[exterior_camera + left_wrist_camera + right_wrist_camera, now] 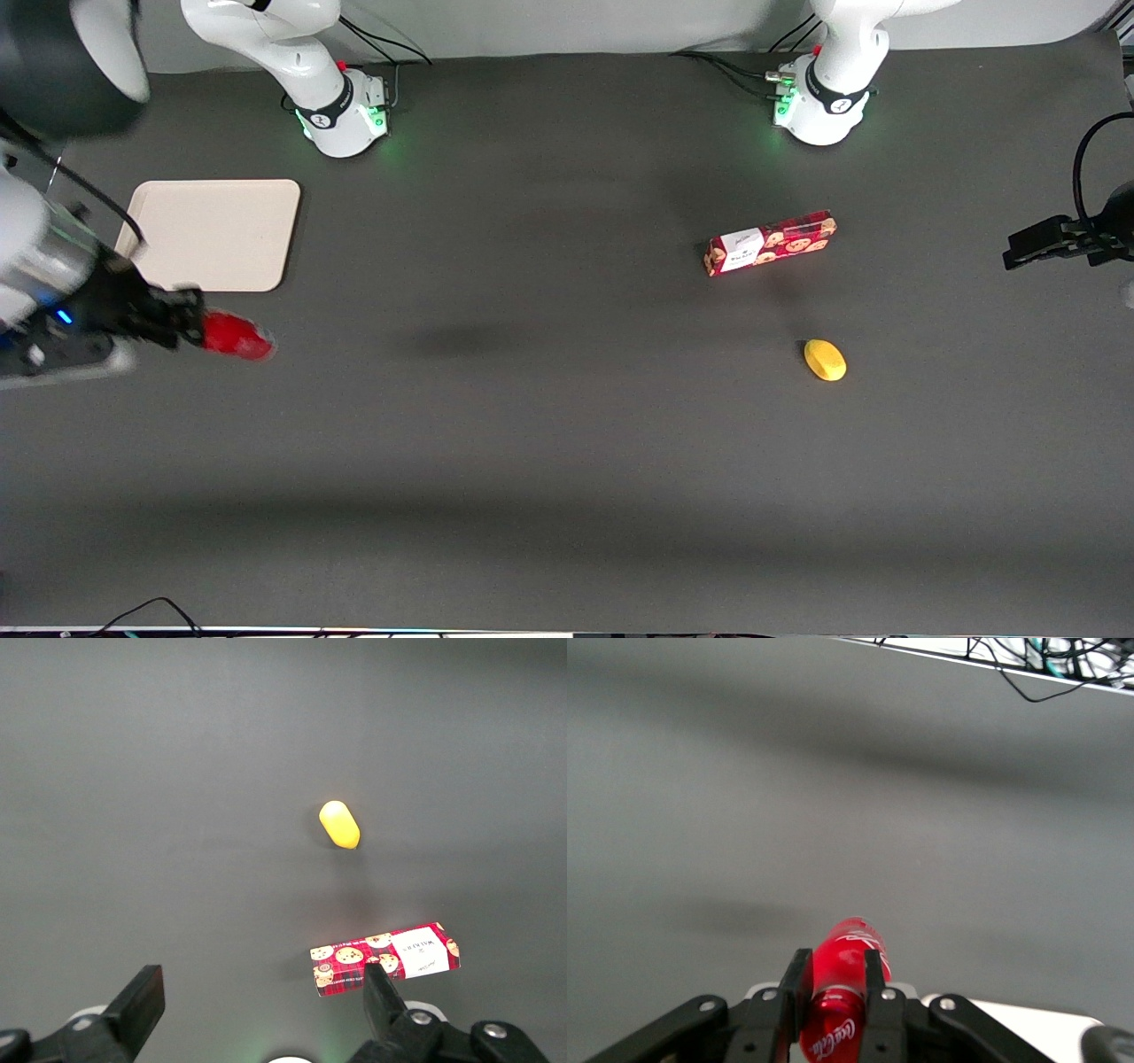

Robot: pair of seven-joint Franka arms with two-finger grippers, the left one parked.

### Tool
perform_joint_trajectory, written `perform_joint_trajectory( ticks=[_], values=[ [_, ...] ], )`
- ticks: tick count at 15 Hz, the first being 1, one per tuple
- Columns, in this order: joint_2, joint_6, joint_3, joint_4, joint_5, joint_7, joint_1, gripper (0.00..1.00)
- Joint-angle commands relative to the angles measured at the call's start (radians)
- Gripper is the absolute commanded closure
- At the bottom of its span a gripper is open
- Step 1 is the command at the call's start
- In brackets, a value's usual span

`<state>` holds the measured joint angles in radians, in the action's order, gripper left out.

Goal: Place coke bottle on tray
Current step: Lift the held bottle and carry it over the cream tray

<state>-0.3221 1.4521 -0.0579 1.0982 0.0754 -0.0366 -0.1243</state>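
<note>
The gripper (182, 326) pinches the coke bottle (236, 338) between its fingers (799, 988), holding it lengthwise, base pointing down, just nearer the front camera than the tray (213, 233), which lies flat on the table (567, 443).

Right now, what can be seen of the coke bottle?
The coke bottle is small, slim and all red, glossy like plastic, with white script lettering. The claw is shut on it, one finger on each side. It is held nearly upright, above the table, nearer the front camera than the tray and not on it. Its cap is hidden.
</note>
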Motion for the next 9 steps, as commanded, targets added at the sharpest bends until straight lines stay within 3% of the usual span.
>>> perform_joint_trajectory(
  ticks=[1,5,9],
  values=[
    [0.158,-0.146,0.134,0.041,-0.02,0.257,0.022,1.0],
    [0.236,-0.265,0.353,0.083,-0.019,0.571,0.017,1.0],
    [0.349,-0.231,0.476,0.297,0.039,0.67,0.018,1.0]
  ],
)
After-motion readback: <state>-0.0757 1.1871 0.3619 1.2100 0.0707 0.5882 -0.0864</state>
